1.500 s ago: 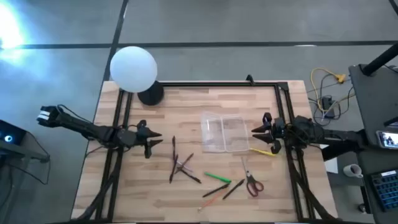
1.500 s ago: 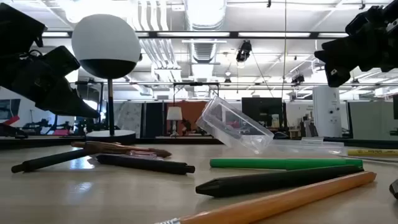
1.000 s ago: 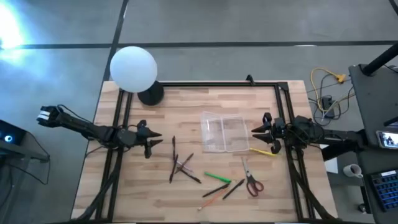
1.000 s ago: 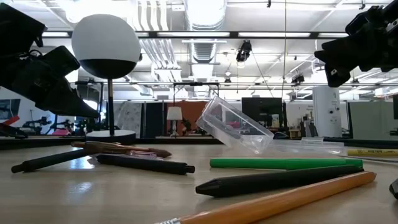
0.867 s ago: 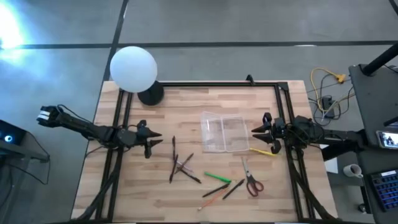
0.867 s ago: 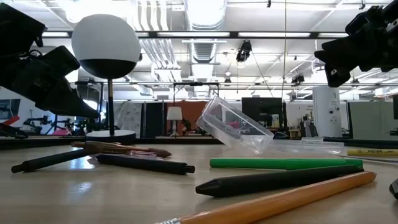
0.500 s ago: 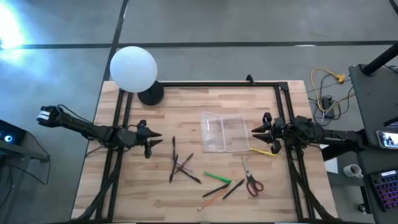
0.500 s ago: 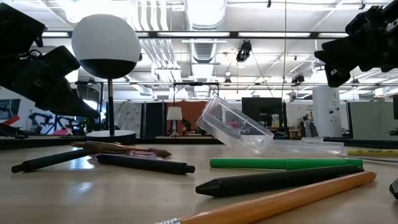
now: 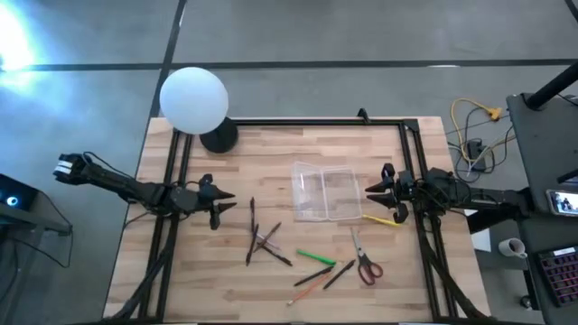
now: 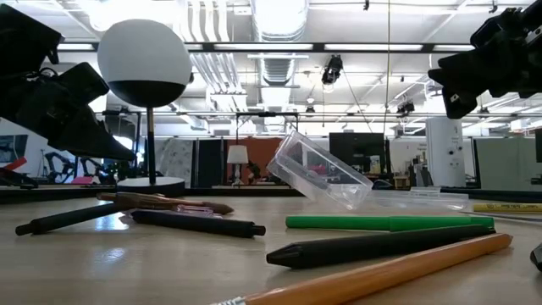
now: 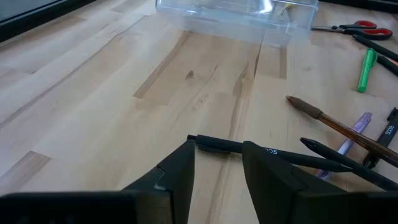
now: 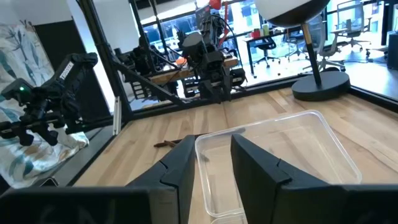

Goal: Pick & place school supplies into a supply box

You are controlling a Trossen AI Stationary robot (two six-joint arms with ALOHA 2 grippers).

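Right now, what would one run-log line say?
left gripper: open, idle | right gripper: open, beside supply box | box: empty | supplies: on table

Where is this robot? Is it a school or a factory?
Probably neither: it looks like a big open robotics lab or office. Beyond the wooden table are desks and office chairs, ceiling ducts with strip lights, and another robot arm rig.

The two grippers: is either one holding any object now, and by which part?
Nothing is held. The left gripper and the right gripper are both open and empty; the supplies lie on the table.
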